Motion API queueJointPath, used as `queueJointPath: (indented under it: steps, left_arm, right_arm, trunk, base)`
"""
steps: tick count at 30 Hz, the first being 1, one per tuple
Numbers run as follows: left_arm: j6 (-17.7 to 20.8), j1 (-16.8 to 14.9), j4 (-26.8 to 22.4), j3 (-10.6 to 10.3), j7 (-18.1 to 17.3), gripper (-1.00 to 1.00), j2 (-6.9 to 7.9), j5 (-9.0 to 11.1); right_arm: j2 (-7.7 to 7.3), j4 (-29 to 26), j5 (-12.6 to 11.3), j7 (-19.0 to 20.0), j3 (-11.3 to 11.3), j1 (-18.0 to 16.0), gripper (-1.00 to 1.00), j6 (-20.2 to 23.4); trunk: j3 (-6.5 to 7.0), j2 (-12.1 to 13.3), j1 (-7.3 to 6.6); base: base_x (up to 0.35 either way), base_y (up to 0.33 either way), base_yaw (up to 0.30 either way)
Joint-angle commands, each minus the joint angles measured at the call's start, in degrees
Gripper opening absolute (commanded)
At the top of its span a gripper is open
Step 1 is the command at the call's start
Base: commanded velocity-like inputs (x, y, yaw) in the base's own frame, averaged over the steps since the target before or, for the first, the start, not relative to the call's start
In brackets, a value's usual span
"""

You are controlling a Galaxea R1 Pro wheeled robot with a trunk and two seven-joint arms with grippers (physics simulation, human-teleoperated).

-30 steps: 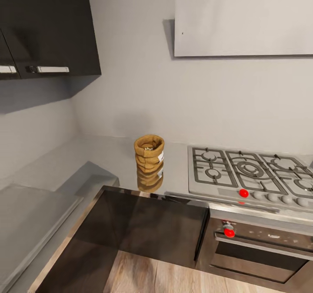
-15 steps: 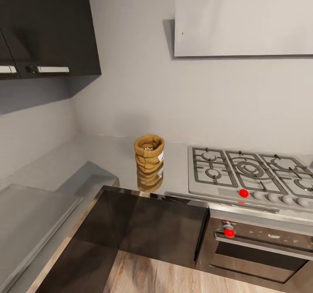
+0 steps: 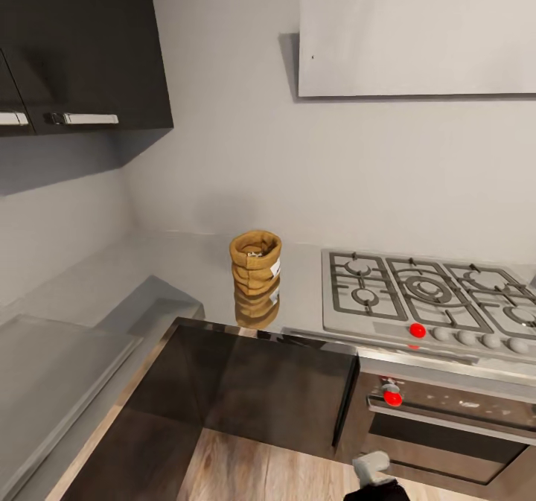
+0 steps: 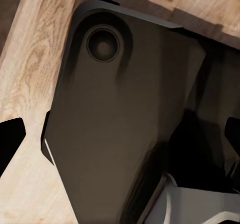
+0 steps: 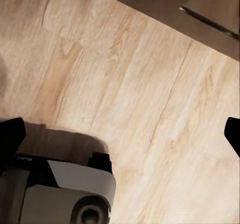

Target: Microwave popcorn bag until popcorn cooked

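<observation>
Kitchen corner from the head view: pale grey walls, dark upper cabinets [image 3: 85,47] at left, grey range hood [image 3: 417,39] at upper right. Steel-grey tabletop [image 3: 179,270] wraps the corner, glossy, dark cabinet fronts [image 3: 253,389] below. Gas hob [image 3: 428,296] set into the tabletop at right, red knob on its front strip; dark oven [image 3: 447,430] under it, also with a red knob. Light wood floor [image 3: 268,471] at the bottom.

Popcorn bag [image 3: 255,262] stands upright on the tabletop, just beside the hob's left edge, near the back wall, its reflection showing in front of it. Rolled rim open, pale bits inside, white label on its right side.

Grey-and-black arm part [image 3: 374,479] pokes in at the bottom edge, well apart from the bag.

Left wrist view: dark robot base panel [image 4: 125,124] over wood floor. Right wrist view: wood floor [image 5: 130,94], grey robot body part [image 5: 65,194]. Both sets of jaws spread, black tips at the frame edges, holding nothing.
</observation>
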Motion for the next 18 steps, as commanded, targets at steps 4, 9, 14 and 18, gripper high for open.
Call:
queueJointPath:
  steps: [4,9,14,18]
  left_arm:
    - [-0.1,0.0,-0.1,0.2,-0.1,1.0,0.01,0.3]
    - [-0.1,0.0,-0.1,0.2,0.0,1.0,0.0,0.5]
    - [-0.1,0.0,-0.1,0.6,0.0,1.0,0.07,0.8]
    - [-0.1,0.0,-0.1,0.6,0.0,1.0,0.07,0.8]
  right_arm:
    - [0.07,-7.6,-1.7,6.3,2.0,-3.8,1.0,13.2]
    - [0.07,-13.2,-3.3,11.0,2.4,-13.5,1.0,23.0]
    - [0.07,-16.7,-3.7,13.1,6.6,-25.0,1.0,23.0]
    - [0.07,-15.7,-3.9,13.6,8.1,-34.9,1.0,23.0]
  trunk:
    - [-0.06,0.0,0.01]
    - [-0.06,0.0,0.01]
    - [-0.06,0.0,0.01]
    - [-0.06,0.0,0.01]
  base:
    - [0.0,0.0,0.0]
    - [0.0,0.0,0.0]
    - [0.0,0.0,0.0]
    - [0.0,0.0,0.0]
